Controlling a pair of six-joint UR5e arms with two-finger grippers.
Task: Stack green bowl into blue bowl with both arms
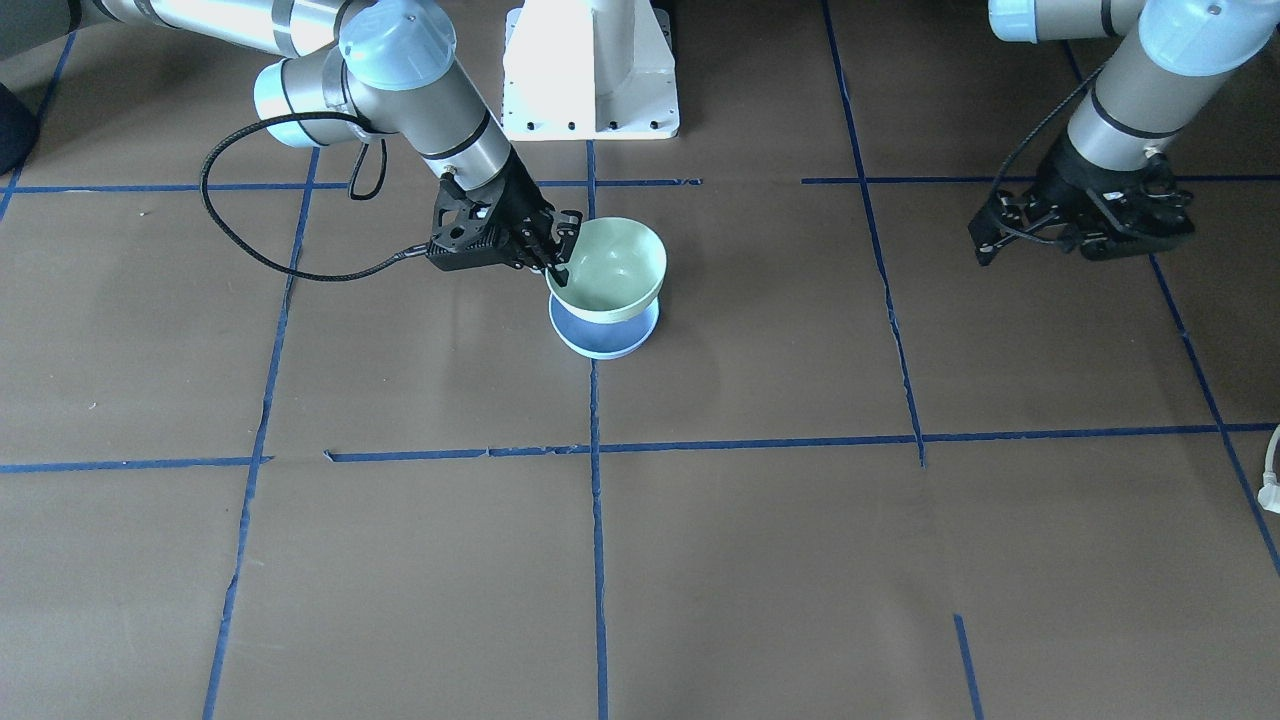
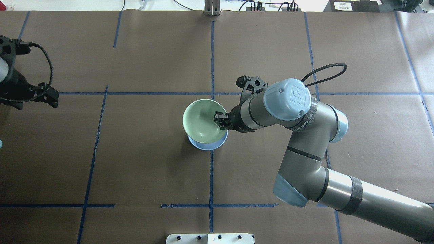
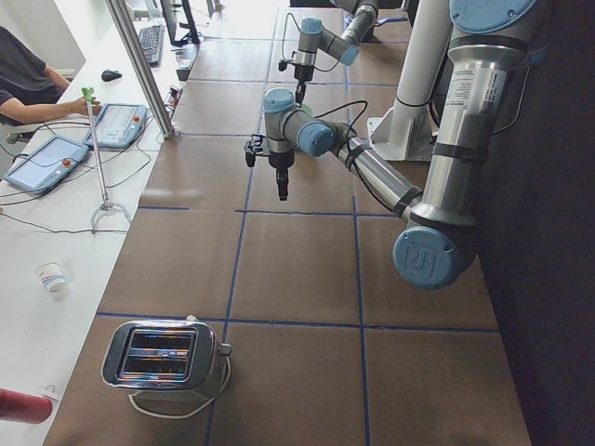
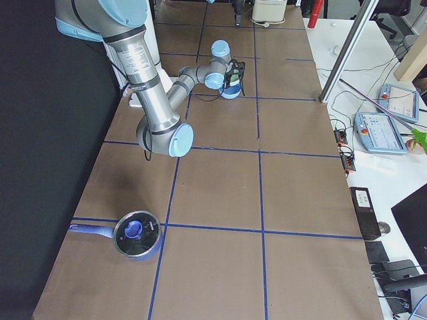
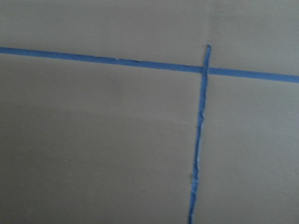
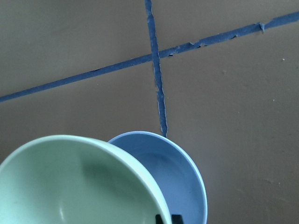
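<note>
The right gripper grips the rim of the green bowl, poised over the blue bowl at mid-table. It looks almost stacked, with seating and release left. The left gripper hangs far left and carries nothing, and it stands wide open.

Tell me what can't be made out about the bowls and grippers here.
- Blue bowl: overhead, the green bowl covers most of it; whether they touch is unclear.
- Left gripper: front view, a dark mass from above; it is open, though this view hardly shows it. Overhead, the edge cuts it off.
- Right gripper: its wrist view's bottom edge cuts off nearly all of it.
- Side views: both bowls too small.
</note>
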